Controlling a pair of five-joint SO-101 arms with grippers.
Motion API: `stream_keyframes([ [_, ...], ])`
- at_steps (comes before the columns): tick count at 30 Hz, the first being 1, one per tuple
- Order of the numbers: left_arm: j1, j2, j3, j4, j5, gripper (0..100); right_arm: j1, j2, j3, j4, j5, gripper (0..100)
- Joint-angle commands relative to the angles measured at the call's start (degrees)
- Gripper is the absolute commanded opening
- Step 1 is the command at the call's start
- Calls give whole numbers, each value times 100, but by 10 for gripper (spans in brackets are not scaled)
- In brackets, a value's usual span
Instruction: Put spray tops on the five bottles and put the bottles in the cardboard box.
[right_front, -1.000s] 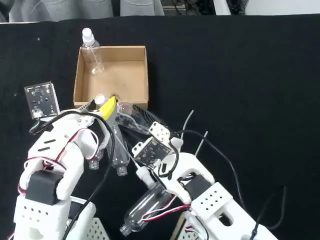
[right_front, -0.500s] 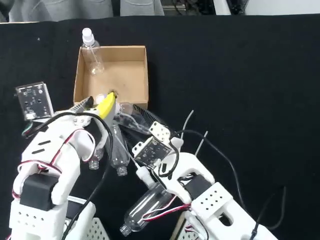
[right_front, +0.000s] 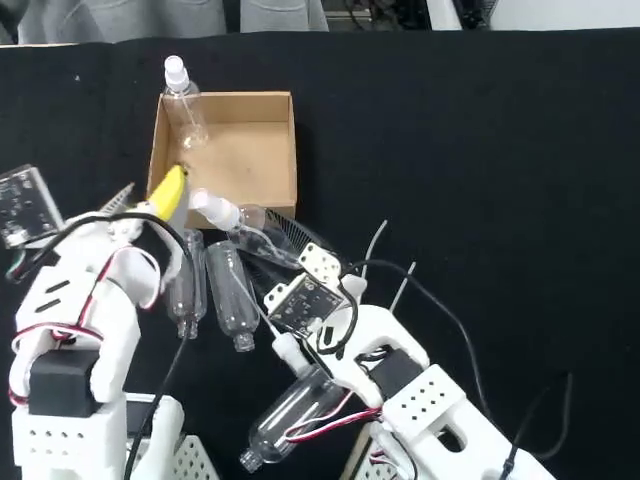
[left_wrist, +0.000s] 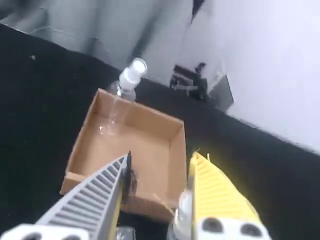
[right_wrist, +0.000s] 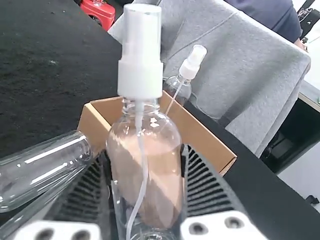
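1. Since a second ago, the left gripper (right_front: 155, 182) has swung off the spray top (right_front: 213, 208) where it sat. It now hangs just beside that top, over the near edge of the cardboard box (right_front: 292, 150). We see its jaws apart, with nothing in them.
2. The right gripper (right_wrist: 145, 160) has not shifted. It stays clamped on the capped bottle (right_wrist: 144, 185), whose top pokes out ahead of its fingertips toward the box.
3. The box and the loose bottles lie as before.
4. We count five bottles and one box.
5. Two bottles wear spray tops: the one in the right gripper and a second capped bottle (right_front: 185, 110). The second stands in the box's far corner, well beyond both grippers.
6. Three bottles are uncapped. The first bare bottle (right_front: 188, 285) and the second bare bottle (right_front: 228, 295) lie side by side between the two arms, behind the left gripper's fingers. The third bare bottle (right_front: 290, 415) lies behind the right gripper, under its arm.
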Motion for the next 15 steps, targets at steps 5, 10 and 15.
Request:
stream_keyframes([
  [5,-681,-70,567,-1011,440,182,53,-242,-277,-176,-484,11],
  [10,-655,-70,945,-1459,422,182,53,-242,-312,-176,-642,12],
  [15,-646,-70,1262,-1890,413,180,53,-242,-356,-185,-642,12],
])
